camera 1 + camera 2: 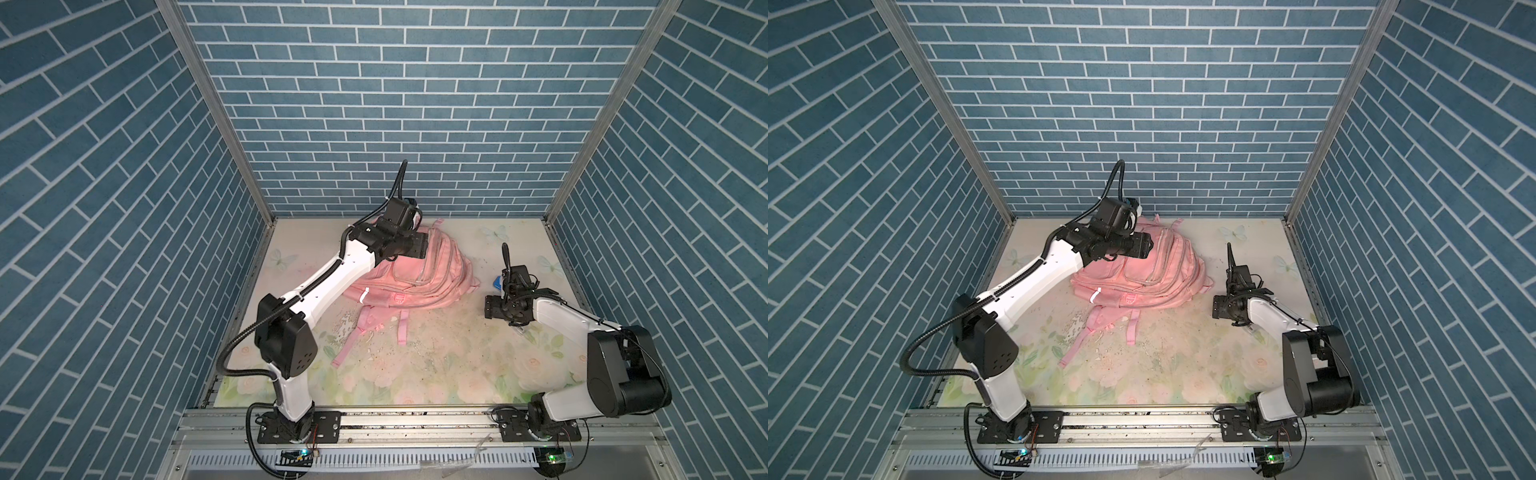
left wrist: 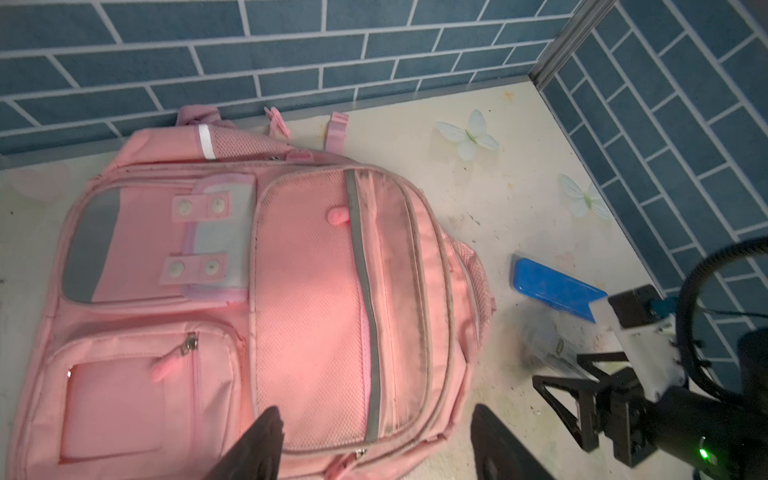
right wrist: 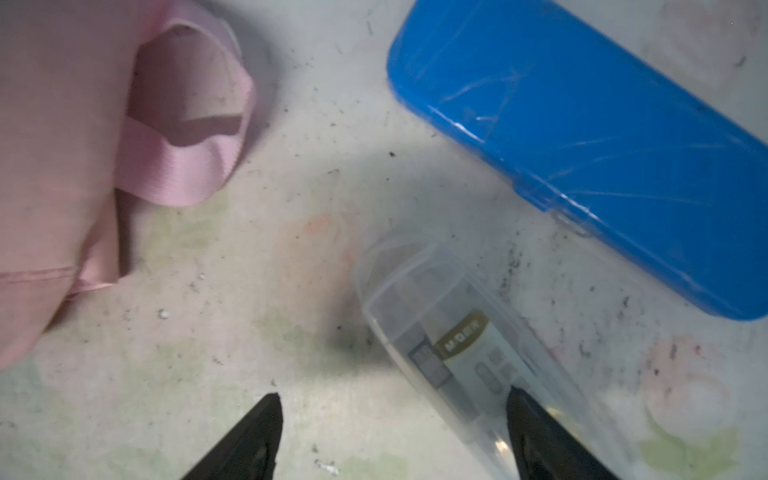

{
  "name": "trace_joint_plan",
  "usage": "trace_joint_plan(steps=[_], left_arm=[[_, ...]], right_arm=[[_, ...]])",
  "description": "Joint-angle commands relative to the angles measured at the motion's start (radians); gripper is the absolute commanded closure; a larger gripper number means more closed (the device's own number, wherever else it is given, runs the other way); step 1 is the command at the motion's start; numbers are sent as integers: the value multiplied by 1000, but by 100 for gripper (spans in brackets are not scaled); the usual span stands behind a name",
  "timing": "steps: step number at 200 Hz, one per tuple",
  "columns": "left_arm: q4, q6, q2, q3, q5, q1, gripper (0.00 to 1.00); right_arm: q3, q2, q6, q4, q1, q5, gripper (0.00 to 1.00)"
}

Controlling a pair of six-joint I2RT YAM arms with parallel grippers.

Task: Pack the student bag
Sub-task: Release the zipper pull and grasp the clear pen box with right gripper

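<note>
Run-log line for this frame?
left gripper open above student bag | right gripper open beside clear case | blue case not yet packed

The student bag (image 1: pixel 409 278) at centre is pink with grey and white strips, the case (image 1: pixel 497 284) right of it blue, the box (image 3: pixel 457 345) clear with a gold label, the walls (image 1: pixel 374 104) blue brick-patterned, the table (image 1: pixel 436 365) pale floral.
</note>
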State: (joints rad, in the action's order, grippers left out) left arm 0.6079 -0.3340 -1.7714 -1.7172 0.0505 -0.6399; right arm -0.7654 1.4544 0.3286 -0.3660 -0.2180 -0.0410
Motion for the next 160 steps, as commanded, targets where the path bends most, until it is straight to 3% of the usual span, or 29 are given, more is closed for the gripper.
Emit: trace_joint_plan(steps=[1, 51, 103, 138, 160], left_arm=[[-100, 25, 59, 90, 12, 4, 21], [-68, 30, 49, 133, 21, -7, 20], [-51, 36, 9, 122, 7, -37, 20], [-28, 38, -23, 77, -29, -52, 21], [13, 55, -68, 21, -90, -80, 21]], right_arm=[[4, 7, 11, 0, 22, -40, 14], [29, 85, 11, -5, 106, 55, 11], [49, 104, 29, -2, 106, 182, 11], [51, 83, 71, -50, 106, 135, 18], [64, 79, 78, -48, 105, 122, 29]])
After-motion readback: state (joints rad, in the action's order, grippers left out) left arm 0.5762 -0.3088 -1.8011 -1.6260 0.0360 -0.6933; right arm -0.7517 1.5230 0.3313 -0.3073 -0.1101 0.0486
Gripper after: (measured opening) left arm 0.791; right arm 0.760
